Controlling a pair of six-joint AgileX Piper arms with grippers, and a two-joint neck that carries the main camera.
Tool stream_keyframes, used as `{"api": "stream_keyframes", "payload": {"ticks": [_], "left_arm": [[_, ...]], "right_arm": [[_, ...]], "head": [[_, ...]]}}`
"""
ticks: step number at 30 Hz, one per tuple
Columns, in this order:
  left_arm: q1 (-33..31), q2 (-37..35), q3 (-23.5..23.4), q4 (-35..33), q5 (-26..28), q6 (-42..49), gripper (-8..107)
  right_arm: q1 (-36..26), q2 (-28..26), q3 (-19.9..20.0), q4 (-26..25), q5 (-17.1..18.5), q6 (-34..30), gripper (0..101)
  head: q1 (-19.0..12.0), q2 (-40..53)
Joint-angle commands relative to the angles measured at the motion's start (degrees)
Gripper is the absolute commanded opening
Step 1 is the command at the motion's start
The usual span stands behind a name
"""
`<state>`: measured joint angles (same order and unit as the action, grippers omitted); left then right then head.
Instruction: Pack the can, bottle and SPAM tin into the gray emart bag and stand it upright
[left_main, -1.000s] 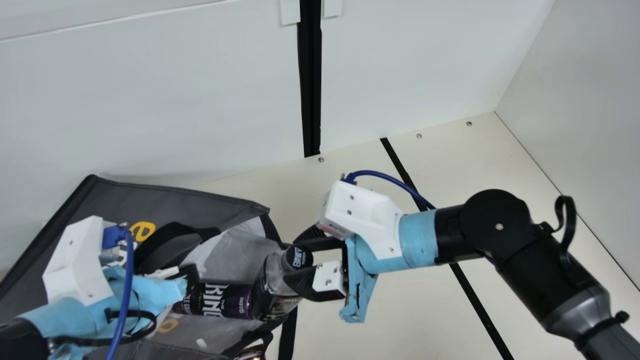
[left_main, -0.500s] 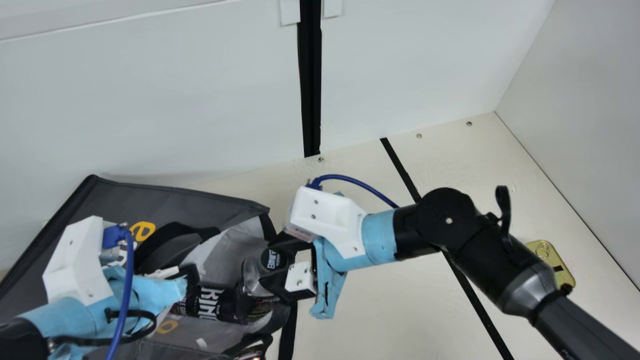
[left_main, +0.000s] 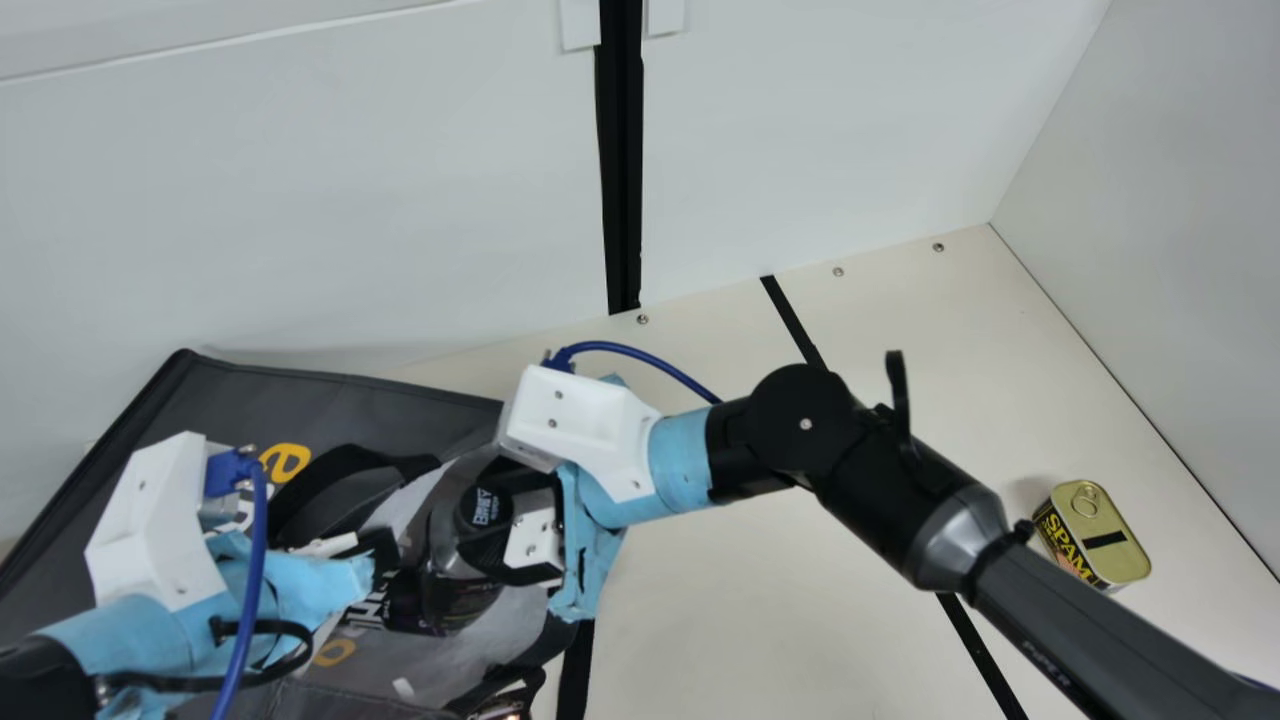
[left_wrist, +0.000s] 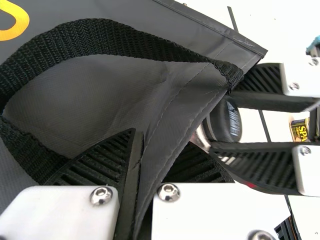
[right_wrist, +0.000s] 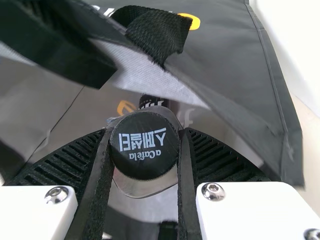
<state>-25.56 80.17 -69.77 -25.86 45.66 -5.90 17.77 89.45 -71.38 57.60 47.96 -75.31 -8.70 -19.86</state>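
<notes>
Now, the bottle sits in the bag's mouth, gripped near its cap by the jaws of the right gripper. Toward seven or eight o'clock lies the can, and nearby the left gripper has its jaws pinched on the bag. At roughly three o'clock, the SPAM tin rests on the cream surface, crossed by a black line. Pale walls rise beyond, one with a black upright strip at one o'clock. The right arm bends at its elbow, running out toward four o'clock; the left enters from eight. White lettering marks the cap; yellow, the tin.
</notes>
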Motion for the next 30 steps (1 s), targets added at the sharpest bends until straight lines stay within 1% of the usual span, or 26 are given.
{"api": "stream_keyframes", "payload": {"ticks": [1, 15, 24, 30], "left_arm": [[0.0, 0.0, 0.0, 0.0, 0.0, 0.0, -8], [0.0, 0.0, 0.0, 0.1, 0.0, 0.0, -8], [0.0, 0.0, 0.0, 0.1, 0.0, 0.0, -8], [0.0, 0.0, 0.0, 0.1, 0.0, 0.0, -8]], "right_arm": [[0.6, 0.9, -0.1, 0.0, -1.1, -0.6, 0], [3.9, 6.9, -0.9, 2.5, -7.4, -4.6, 0], [5.5, 9.3, -2.6, 2.6, -9.0, -4.7, 0], [5.3, 10.0, -2.9, 2.3, -9.2, -4.8, 20]], "head": [[-1.3, -0.1], [-1.3, -0.1], [-1.3, -0.1], [-1.3, -0.1]]}}
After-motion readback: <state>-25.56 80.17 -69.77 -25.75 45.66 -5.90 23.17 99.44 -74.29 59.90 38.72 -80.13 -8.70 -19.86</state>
